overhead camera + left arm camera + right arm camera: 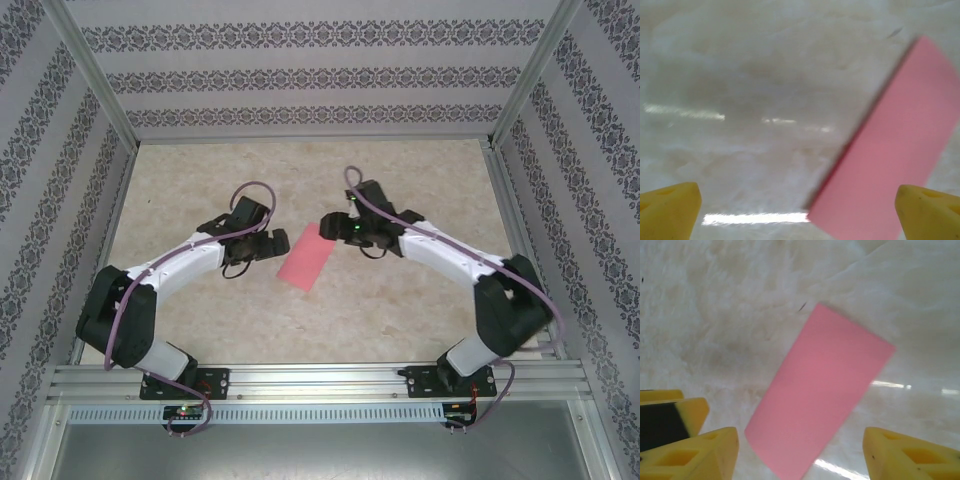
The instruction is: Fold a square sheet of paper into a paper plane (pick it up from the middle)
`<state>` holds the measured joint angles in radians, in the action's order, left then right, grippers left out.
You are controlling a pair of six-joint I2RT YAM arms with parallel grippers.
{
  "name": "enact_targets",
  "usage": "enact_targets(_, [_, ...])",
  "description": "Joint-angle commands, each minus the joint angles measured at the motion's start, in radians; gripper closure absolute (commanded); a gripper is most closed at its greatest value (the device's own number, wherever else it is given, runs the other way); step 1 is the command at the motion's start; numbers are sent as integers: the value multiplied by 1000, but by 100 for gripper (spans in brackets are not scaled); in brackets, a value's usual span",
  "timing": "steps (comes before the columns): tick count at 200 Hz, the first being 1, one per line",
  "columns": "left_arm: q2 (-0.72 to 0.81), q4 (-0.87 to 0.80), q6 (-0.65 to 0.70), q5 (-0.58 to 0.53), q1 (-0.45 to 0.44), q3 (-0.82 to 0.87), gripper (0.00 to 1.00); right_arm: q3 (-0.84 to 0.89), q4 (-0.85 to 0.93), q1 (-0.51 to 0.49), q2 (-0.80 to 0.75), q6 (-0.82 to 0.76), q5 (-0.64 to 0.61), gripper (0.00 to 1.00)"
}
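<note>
Lying flat on the pale marbled table point(420, 300), the pink-red paper sheet point(305, 262), folded into a narrow rectangle, was flanked by the left gripper point(278, 243) and the right gripper point(328, 228), each with yellow fingers point(900, 452) spread apart.

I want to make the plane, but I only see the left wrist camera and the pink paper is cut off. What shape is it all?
Observer: From above, the paper is a long rectangle, flat on the table.
Operator: Where's my other arm?
Observer: The right end effector is by the paper's far end.
Operator: Is it pinching the paper?
Observer: No. Its wrist camera shows its yellow fingers apart, the paper flat below.
</note>
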<state>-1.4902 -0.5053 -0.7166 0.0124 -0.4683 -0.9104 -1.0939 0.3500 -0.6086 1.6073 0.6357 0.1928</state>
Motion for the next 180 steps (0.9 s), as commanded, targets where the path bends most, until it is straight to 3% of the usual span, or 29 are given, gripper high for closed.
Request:
enact_targets(1, [79, 96, -58, 31, 38, 54, 0, -83, -39, -50, 112, 14, 27, 38])
enact_targets(39, [130, 92, -91, 27, 111, 128, 0, -258, -10, -128, 316, 23, 85, 44])
enact_targets(74, [141, 87, -88, 27, 125, 137, 0, -333, 5, -147, 434, 34, 117, 44])
enact_targets(130, [143, 122, -57, 71, 124, 134, 0, -299, 69, -123, 471, -56, 120, 44])
enact_targets(180, [142, 140, -24, 125, 123, 128, 0, -188, 170, -73, 428, -292, 139, 44])
